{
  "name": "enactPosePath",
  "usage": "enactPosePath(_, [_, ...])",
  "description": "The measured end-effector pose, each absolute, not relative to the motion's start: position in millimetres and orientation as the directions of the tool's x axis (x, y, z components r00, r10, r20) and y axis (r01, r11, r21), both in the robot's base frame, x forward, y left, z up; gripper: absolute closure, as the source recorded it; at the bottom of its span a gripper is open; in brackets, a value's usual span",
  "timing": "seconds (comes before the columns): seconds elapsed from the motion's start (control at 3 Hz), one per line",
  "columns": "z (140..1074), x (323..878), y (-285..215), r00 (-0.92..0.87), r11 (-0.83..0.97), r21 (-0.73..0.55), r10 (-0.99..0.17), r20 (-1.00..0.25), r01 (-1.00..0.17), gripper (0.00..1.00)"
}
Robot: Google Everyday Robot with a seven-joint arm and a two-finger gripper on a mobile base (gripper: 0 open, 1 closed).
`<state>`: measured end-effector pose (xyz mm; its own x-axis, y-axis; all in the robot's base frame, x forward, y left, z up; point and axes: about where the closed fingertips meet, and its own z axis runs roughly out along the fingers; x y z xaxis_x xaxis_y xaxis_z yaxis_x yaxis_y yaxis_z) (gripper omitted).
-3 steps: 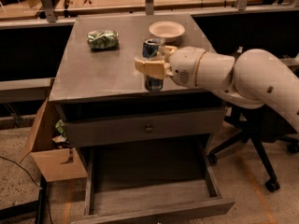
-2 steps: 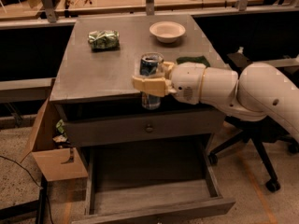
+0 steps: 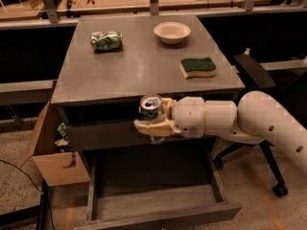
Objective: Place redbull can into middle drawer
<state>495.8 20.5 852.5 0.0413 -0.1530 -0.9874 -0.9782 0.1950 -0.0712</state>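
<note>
The redbull can (image 3: 150,110) is upright in my gripper (image 3: 154,121), its silver top showing, held in the air just in front of the cabinet's top edge. The gripper is shut on the can, with a tan finger (image 3: 153,126) across its front. My white arm reaches in from the right. The middle drawer (image 3: 158,209) is pulled open below, a wide shallow grey tray with a low front board. The can hangs well above the drawer's back part.
On the cabinet top (image 3: 144,66) lie a green snack bag (image 3: 106,40), a white bowl (image 3: 171,32) and a green-yellow sponge (image 3: 197,67). A cardboard box (image 3: 53,152) stands at the left. An office chair (image 3: 254,75) is at the right.
My gripper has carried the can forward off the cabinet top and downward, to in front of its edge. The sponge is now uncovered.
</note>
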Motion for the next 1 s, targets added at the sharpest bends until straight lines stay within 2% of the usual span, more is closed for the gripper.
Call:
enactPosePath(0.67, [832, 489, 26, 0.105, 0.161, -0.13, -0.151, -0.983, -0.978, 1.0])
enactPosePath(1.0, [777, 489, 37, 0.151, 0.087, -0.162, -0.121, -0.981, -0.983, 1.0])
